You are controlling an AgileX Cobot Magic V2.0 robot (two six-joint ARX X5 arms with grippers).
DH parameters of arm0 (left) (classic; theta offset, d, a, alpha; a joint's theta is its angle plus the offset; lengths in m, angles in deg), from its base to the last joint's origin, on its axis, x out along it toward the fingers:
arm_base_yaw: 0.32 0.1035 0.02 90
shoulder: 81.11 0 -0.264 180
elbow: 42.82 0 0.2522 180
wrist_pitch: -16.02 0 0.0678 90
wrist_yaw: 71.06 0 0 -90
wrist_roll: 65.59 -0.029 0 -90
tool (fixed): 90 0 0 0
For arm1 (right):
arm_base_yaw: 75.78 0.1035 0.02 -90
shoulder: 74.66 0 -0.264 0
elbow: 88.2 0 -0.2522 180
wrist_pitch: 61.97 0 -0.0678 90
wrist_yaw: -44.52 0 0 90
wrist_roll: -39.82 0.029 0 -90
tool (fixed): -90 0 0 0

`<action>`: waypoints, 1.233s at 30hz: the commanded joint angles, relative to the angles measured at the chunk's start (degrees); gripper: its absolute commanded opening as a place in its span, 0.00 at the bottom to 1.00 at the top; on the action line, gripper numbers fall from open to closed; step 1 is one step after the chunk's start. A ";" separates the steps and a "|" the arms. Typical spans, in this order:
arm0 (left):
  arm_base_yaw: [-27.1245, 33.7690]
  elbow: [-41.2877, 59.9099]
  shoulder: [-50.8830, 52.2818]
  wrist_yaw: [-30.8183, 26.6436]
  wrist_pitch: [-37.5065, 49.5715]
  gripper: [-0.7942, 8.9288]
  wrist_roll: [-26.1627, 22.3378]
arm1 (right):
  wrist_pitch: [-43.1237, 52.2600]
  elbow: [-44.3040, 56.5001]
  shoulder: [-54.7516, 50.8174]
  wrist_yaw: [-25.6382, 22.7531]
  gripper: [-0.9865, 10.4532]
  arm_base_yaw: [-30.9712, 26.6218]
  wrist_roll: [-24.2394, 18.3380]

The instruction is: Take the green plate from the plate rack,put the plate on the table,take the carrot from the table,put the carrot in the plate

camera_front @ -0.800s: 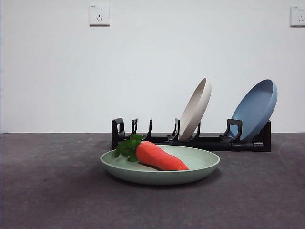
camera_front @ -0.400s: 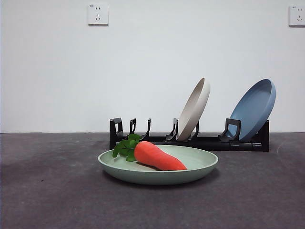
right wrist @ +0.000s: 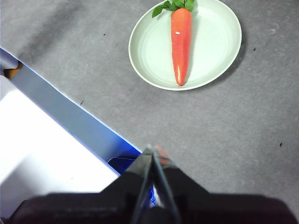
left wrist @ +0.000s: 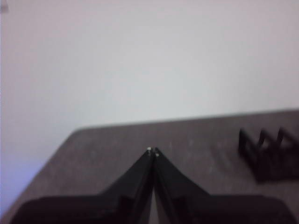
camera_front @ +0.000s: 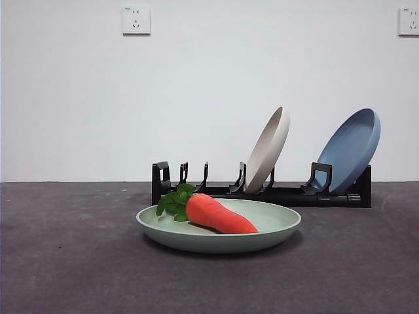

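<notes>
The green plate (camera_front: 275, 226) lies flat on the dark grey table (camera_front: 72, 261) in front of the plate rack (camera_front: 288, 194). The carrot (camera_front: 219, 216) lies in the plate, leaves toward the left. In the right wrist view the plate (right wrist: 212, 46) and the carrot (right wrist: 180, 44) show from high above. My right gripper (right wrist: 153, 151) is shut and empty, well back from the plate. My left gripper (left wrist: 152, 151) is shut and empty over the table, with the rack's end (left wrist: 268, 156) off to one side. Neither gripper shows in the front view.
A beige plate (camera_front: 268, 149) and a blue plate (camera_front: 350, 149) lean in the rack. Two wall sockets (camera_front: 136, 19) sit on the white wall behind. A white and blue edge (right wrist: 56, 140) shows beside the table in the right wrist view.
Nothing has moved among the things; only the front picture shifts by a few pixels.
</notes>
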 commanded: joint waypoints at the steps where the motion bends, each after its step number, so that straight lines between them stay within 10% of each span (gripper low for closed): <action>1: 1.01 4.76 2.47 1.09 0.72 0.08 0.66 | 0.31 0.15 -0.09 -0.17 0.09 0.09 0.52; 37: 1.57 21.59 11.43 6.75 -1.70 0.08 6.56 | 0.31 0.15 -0.09 -0.17 0.09 0.09 0.52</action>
